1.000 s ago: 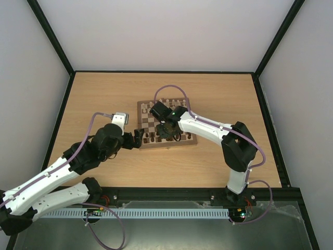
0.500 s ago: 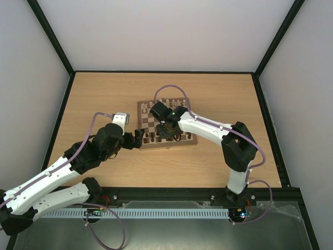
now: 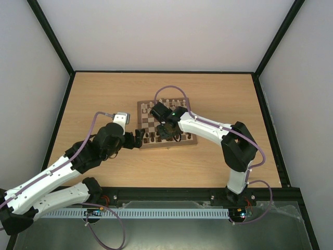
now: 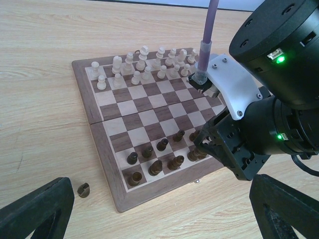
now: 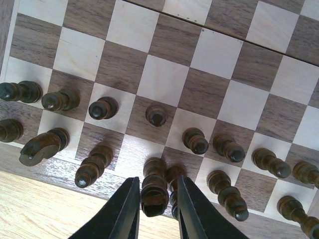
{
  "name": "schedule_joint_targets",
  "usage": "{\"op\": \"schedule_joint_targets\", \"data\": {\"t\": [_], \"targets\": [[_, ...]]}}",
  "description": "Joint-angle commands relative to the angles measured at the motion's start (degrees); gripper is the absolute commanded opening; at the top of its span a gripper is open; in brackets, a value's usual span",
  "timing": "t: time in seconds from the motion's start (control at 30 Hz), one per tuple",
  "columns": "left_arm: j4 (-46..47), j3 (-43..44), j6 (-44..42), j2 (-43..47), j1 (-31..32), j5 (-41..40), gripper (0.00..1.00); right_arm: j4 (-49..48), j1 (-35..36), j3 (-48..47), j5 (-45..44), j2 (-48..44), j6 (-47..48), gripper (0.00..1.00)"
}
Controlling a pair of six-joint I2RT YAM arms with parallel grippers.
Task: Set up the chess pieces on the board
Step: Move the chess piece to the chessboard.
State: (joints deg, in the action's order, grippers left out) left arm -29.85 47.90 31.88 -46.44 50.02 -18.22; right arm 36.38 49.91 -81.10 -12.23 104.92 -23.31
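The board (image 3: 141,110) lies mid-table and also shows in the left wrist view (image 4: 119,107) and the right wrist view (image 5: 164,79). Dark chess pieces (image 5: 194,141) stand in its two near rows. My right gripper (image 5: 158,211) hangs over the near back row. It is open, its fingers astride a tall dark piece (image 5: 154,191) that stands on the board, with a second dark piece (image 5: 173,175) close beside it. My left gripper (image 4: 162,211) is wide open and empty just off the board's near left corner. One dark piece (image 4: 83,189) lies on the table left of the board.
Cream pieces (image 4: 144,64) fill the board's far rows. The right arm's wrist (image 4: 269,99) looms over the board's right side in the left wrist view. In the top view the two grippers (image 3: 136,138) (image 3: 167,133) are close together at the board's near edge.
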Motion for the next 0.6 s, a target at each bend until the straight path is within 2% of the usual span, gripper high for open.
{"op": "schedule_joint_targets", "data": {"t": [0.0,0.23,0.43,0.57], "targets": [[1.4,-0.7,-0.7,-0.2,-0.5,0.0,0.99,3.2,0.4,0.7,0.1,1.1,0.5,0.22],[1.4,-0.9,-0.8,-0.2,-0.8,0.2,1.0,3.3,0.5,0.8,0.4,1.2,0.6,0.18],[1.5,-0.9,-1.0,-0.3,-1.0,0.5,0.99,3.3,0.6,1.3,0.4,1.0,0.6,0.23],[1.6,-1.0,-1.0,-0.3,-1.0,0.6,1.0,3.3,0.6,1.5,0.5,0.8,0.6,0.22]]}}
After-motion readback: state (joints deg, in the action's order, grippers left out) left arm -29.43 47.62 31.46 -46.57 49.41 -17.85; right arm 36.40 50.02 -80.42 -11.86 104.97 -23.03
